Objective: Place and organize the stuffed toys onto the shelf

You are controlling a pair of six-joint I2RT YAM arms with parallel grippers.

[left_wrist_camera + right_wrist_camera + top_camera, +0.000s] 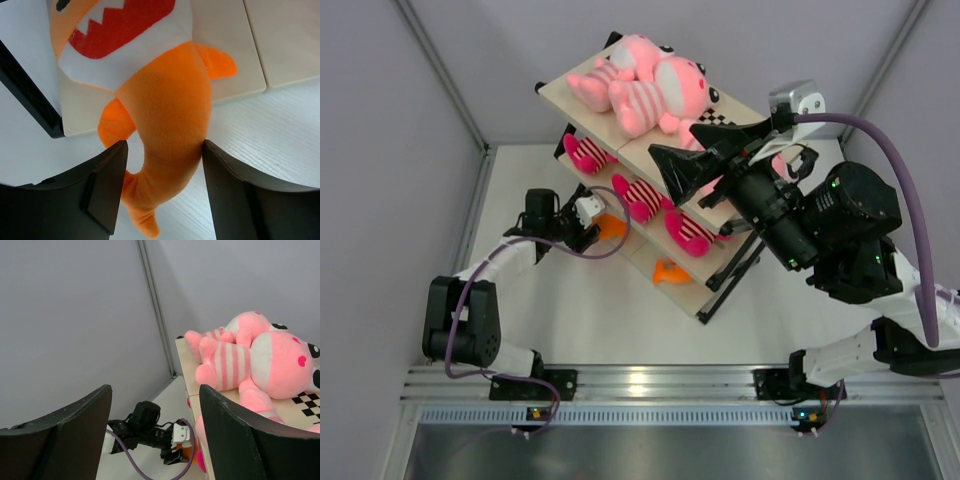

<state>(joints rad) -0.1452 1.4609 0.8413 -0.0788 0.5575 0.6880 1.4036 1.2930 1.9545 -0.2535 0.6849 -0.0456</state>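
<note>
So the white tabletop (610,310) has a three-tier rack of cream boards in a black metal frame (563,90) on it, with three big pale-pink plush toys (650,85) up top, three hot-pink striped plushies (640,195) on the middle board and two orange plushies (672,271) on the bottom.

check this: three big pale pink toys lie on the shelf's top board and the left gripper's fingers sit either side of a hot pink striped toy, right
Wrong toy: the fingers of the left gripper sit either side of an orange toy, as the left wrist view shows. The three pale pink toys do lie on the top board.
</note>
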